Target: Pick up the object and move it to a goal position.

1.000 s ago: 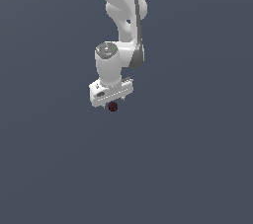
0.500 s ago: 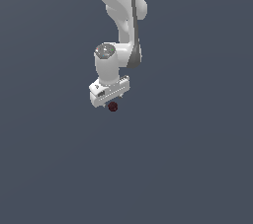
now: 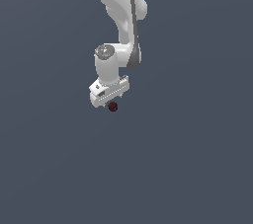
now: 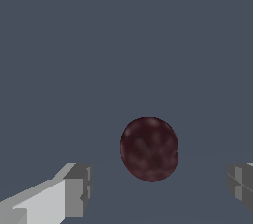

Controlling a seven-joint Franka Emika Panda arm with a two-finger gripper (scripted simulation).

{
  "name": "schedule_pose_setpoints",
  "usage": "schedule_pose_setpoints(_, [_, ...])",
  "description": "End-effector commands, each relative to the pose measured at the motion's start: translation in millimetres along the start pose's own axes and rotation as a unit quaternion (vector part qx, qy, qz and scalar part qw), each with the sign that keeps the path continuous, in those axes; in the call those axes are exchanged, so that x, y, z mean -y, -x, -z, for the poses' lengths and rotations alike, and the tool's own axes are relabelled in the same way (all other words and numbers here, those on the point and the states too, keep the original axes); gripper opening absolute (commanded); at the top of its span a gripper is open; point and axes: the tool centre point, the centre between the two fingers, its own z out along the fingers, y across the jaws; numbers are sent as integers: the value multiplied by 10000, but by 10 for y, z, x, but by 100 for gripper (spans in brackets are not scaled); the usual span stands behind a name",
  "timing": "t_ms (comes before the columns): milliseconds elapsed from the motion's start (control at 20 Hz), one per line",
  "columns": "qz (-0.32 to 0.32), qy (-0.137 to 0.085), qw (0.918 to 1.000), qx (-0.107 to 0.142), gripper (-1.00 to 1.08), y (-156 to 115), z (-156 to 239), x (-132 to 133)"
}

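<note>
Wrist view, left to right: one grey fingertip (image 4: 78, 189), the dark red ball (image 4: 148, 148) in the gap, then the other fingertip at the frame edge. The pincer (image 3: 110, 103) stands wide open, gripping nothing. Over the last second it has barely shifted above the ball, so I judge closing comes next. Being round, the ball has no long axis or heading.

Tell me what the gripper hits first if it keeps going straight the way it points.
Most likely the ball: in the wrist view it sits between the open fingers, none touching it. The gripper hangs just above it in the exterior view; exact depth is unclear.
</note>
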Motion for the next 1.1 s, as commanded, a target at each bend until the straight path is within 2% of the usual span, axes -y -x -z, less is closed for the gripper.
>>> schedule_pose_setpoints(0, [2, -2, 10000, 2, 100, 3, -51, 3])
schedule_pose_setpoints(400, [18, -2, 10000, 0, 100, 11, -388, 11])
schedule_pose_setpoints(700, [21, -2, 10000, 1, 100, 9, -481, 6])
schedule_pose_setpoints(750, [21, -2, 10000, 1, -100, 9, -481, 6])
schedule_pose_setpoints(1050, [21, -2, 10000, 1, -100, 9, -481, 6])
